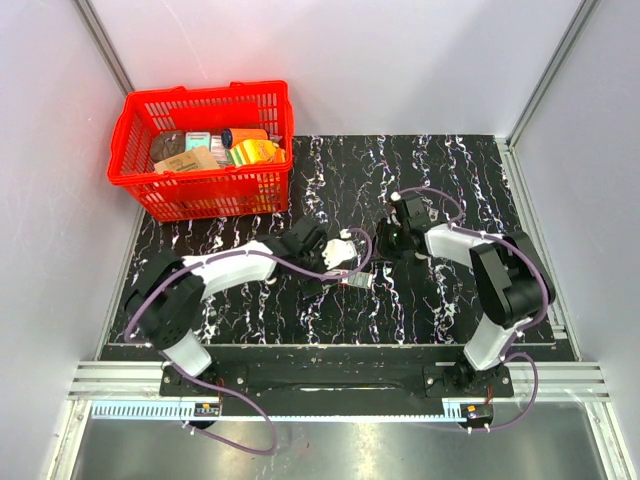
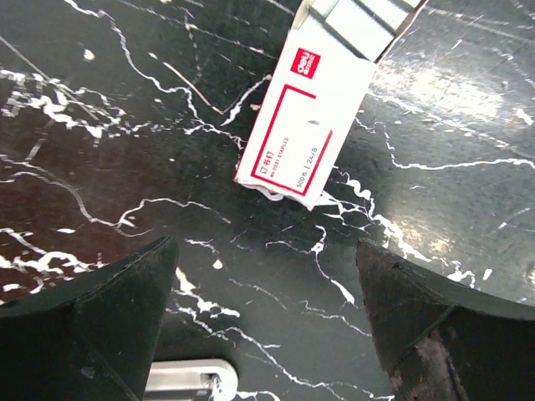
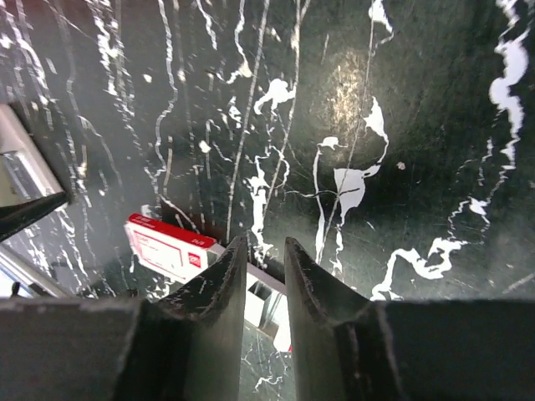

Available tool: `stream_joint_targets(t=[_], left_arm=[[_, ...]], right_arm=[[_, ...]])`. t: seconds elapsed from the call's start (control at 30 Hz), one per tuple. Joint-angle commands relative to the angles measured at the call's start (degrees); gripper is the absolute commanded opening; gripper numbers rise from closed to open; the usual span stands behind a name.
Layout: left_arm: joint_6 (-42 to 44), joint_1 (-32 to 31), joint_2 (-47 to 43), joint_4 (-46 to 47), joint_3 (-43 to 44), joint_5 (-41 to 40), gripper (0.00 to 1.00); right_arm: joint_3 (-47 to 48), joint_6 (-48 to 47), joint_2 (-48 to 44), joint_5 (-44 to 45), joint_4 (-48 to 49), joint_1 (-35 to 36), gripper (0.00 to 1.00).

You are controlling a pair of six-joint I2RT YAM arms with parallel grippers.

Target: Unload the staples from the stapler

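A white and red staple box (image 2: 303, 134) lies on the black marble table, its inner tray pulled out and showing staples; it also shows in the top view (image 1: 355, 282) and the right wrist view (image 3: 167, 246). A white piece that looks like the stapler (image 1: 340, 246) lies under my left gripper (image 1: 336, 258), and its pale rounded end (image 2: 188, 378) shows low in the left wrist view. The left gripper (image 2: 266, 244) is wide open over bare table, short of the box. My right gripper (image 3: 266, 242) hovers above the box's tray, its fingers a narrow gap apart with nothing between them.
A red plastic basket (image 1: 200, 190) holding several packaged goods stands at the back left. The table's metal rail runs along the front edge (image 1: 330, 385). Grey walls close in both sides. Both grippers sit close together at the table's middle.
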Motion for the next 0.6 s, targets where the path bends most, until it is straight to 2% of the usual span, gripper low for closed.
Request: stream_joint_targets(t=[0.0,0.27,0.47,0.57], left_arm=[[-3.01,0.22,3.79,-0.05,3.47,0.22,0.92],[-3.44,0.13,8.53,0.21,6.27,-2.58,0.88],[-4.77,0.13,12.67,-2.24,10.76,-2.85,0.74],[-4.68,0.04,13.2,-2.42,11.02,-2.94,0.7]], right_arm=[[1.39,-0.66,2.44,0.78,1.81,2.54,0.29],[-1.07,1.36,4.02,-1.06,5.15,4.3,0.27],[-2.39,2.59,3.85,-1.15,5.94,6.06,0.26],[-4.05,3.65,2.97,-1.59,7.17,6.41,0.26]])
